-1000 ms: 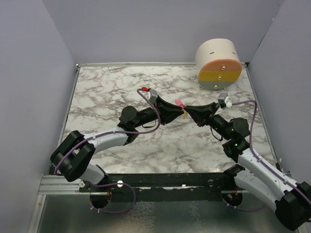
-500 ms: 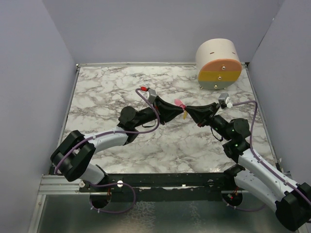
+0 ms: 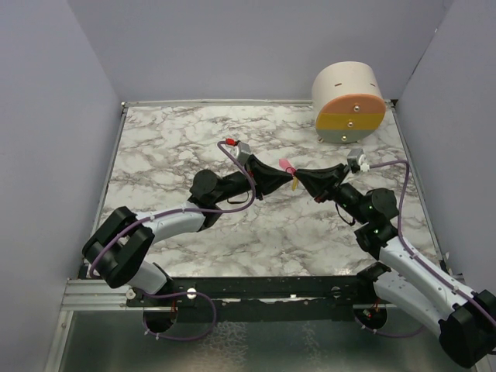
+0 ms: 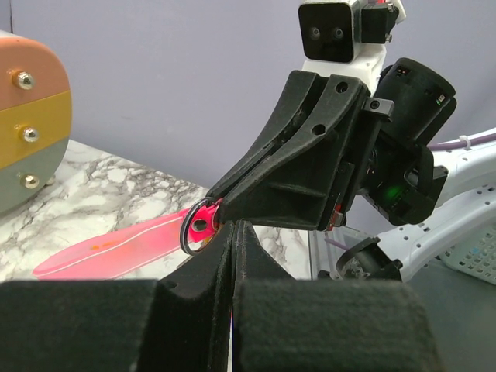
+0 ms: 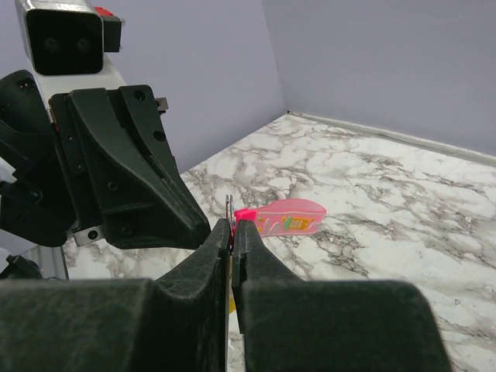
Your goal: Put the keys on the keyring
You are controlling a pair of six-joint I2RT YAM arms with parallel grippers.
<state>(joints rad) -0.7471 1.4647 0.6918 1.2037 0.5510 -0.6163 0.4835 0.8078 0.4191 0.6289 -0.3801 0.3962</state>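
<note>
My two grippers meet above the middle of the marble table (image 3: 178, 147). My right gripper (image 5: 232, 223) is shut on the thin metal keyring (image 5: 230, 204), seen edge-on between its fingertips. The elongated pink key (image 4: 116, 248) hangs from the keyring (image 4: 191, 225), which passes through its hole; it also shows in the right wrist view (image 5: 285, 217) and from above (image 3: 287, 165). A bit of the yellow key (image 3: 295, 184) shows just below the fingertips. My left gripper (image 4: 232, 226) is shut, its tips right beside the ring; nothing shows held between them.
A big cylinder (image 3: 349, 105) with cream, orange, yellow and grey bands lies on its side at the back right corner. Purple walls close in the table on three sides. A metal rail (image 3: 232, 291) runs along the near edge.
</note>
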